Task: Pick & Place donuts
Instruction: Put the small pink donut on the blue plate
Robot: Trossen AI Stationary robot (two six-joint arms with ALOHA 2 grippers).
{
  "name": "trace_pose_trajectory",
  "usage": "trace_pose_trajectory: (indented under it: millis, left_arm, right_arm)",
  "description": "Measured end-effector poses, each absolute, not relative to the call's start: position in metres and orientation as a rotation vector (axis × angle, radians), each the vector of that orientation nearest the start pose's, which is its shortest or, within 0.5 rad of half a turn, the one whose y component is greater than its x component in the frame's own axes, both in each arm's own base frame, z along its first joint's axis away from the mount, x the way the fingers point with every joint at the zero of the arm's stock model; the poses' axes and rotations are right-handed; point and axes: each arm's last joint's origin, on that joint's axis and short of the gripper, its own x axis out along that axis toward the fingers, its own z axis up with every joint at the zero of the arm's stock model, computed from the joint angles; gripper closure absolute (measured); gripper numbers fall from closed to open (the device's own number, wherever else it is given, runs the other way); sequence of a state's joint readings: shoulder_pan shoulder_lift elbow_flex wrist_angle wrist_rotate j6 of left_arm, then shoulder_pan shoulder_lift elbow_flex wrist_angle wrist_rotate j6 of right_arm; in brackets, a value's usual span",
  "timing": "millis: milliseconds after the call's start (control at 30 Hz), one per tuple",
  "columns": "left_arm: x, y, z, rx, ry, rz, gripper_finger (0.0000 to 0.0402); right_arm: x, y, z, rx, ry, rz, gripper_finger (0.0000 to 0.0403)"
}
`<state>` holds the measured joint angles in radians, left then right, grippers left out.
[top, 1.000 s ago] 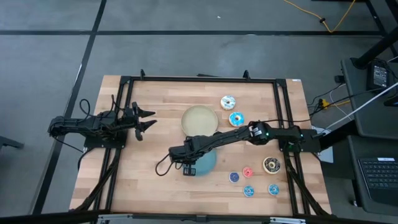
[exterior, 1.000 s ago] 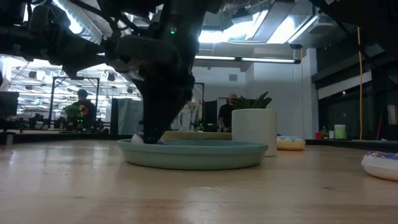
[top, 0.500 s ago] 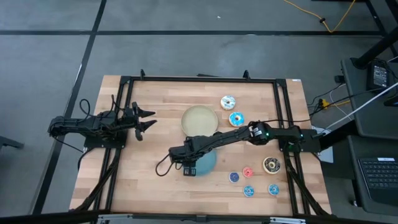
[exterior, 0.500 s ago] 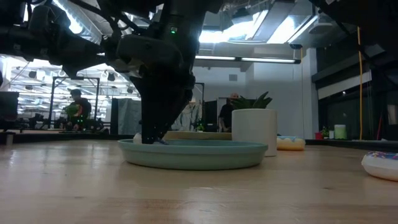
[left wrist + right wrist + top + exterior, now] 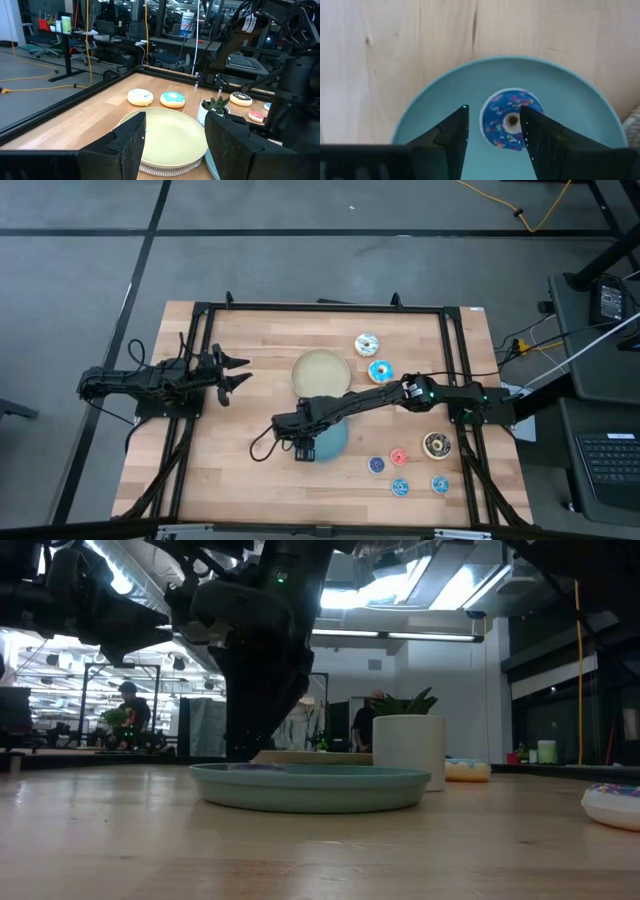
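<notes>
My right gripper [image 5: 303,450] [image 5: 493,109] hangs open over the blue plate [image 5: 336,442], fingers pointing down. A tiny blue sprinkled donut [image 5: 510,119] lies flat on that plate [image 5: 560,95] between the fingers, apart from them. On the table lie the white-iced donut [image 5: 367,344], the light-blue-iced donut [image 5: 380,370], the dark brown donut [image 5: 437,445], a pink tiny donut [image 5: 398,457] and three blue tiny ones [image 5: 400,487]. My left gripper [image 5: 235,372] [image 5: 175,135] waits open at the table's left.
A cream plate [image 5: 322,372] [image 5: 170,135] lies just beyond the blue one. A white pot with a small plant [image 5: 408,752] [image 5: 215,107] stands beside the plates. A black frame [image 5: 320,308] borders the table top. People and desks show in the room behind.
My right gripper has opened over the blue plate and let go of the tiny blue donut, which now lies flat on the plate. The arm has stayed in place.
</notes>
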<state>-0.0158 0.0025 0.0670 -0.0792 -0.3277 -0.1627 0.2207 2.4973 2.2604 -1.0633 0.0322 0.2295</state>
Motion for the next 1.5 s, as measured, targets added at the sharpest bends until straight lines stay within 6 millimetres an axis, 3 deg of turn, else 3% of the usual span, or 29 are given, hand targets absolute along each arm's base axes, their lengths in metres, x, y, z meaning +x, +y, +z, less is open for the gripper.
trace_pose_trajectory:
  millis: [200, 433, 1133, 1500]
  left_arm:
    - [0.092, 0.008, 0.179, -0.159, -0.011, 0.312, 0.0205]
    - [0.092, 0.008, 0.178, -0.159, -0.011, 0.312, 0.0205]
    - [0.092, 0.008, 0.179, -0.159, -0.012, 0.312, 0.0205]
    - [0.092, 0.008, 0.178, -0.159, -0.011, 0.312, 0.0205]
  right_arm:
    - [0.497, 0.11, 0.175, 0.029, 1.304, 0.013, 0.0226]
    - [0.503, 0.109, 0.2, 0.008, 1.208, 0.014, 0.0226]
    - [0.488, 0.093, 0.242, 0.022, 1.188, -0.045, 0.0226]
    - [0.475, 0.082, 0.263, -0.081, 1.176, 0.022, 0.0226]
